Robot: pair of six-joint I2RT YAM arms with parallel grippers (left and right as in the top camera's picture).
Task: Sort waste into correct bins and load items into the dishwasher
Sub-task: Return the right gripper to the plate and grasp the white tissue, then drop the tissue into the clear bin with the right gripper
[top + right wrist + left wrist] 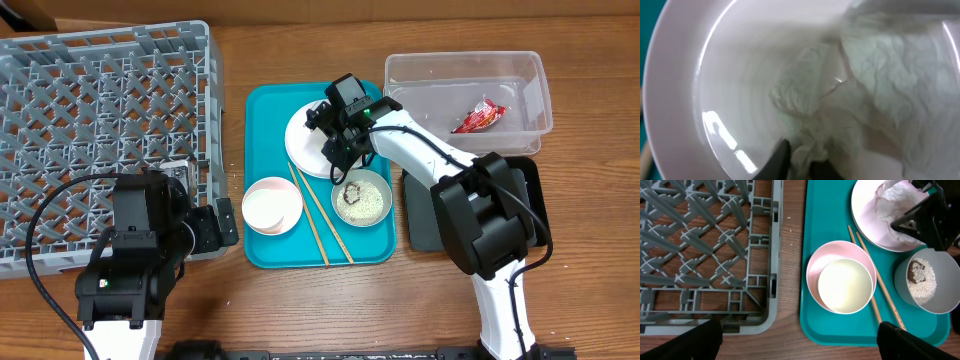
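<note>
My right gripper [335, 135] is down on the round white plate [300, 140] on the teal tray, shut on the crumpled white tissue [865, 75], which bunches between the fingertips [802, 162]. The tissue also shows in the left wrist view [897, 195]. The pink bowl [272, 205] holds the small white cup [845, 285]. The grey-green bowl [362, 198] holds rice and a brown bit. The chopsticks [320, 215] lie between the bowls. The red wrapper [478, 117] lies in the clear tub [465, 65]. My left gripper [800, 345] is open and empty by the grey dish rack [100, 120].
The teal serving tray [265, 110] sits between the rack and the bins. The black tray [420, 215] lies right of it, partly under my right arm. The rack's corner [765, 315] is close to the teal tray's edge, with a strip of bare wood between.
</note>
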